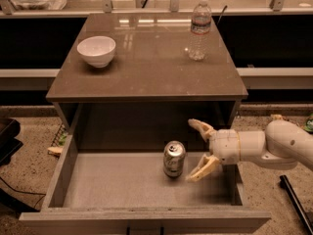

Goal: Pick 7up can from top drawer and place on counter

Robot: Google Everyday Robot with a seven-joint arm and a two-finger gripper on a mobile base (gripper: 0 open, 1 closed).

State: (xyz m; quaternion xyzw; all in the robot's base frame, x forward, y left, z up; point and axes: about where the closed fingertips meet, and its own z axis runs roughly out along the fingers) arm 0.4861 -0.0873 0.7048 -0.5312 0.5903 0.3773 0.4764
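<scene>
White rounded arm (281, 143); tan-fingered end effector (190, 151), lower right.
</scene>
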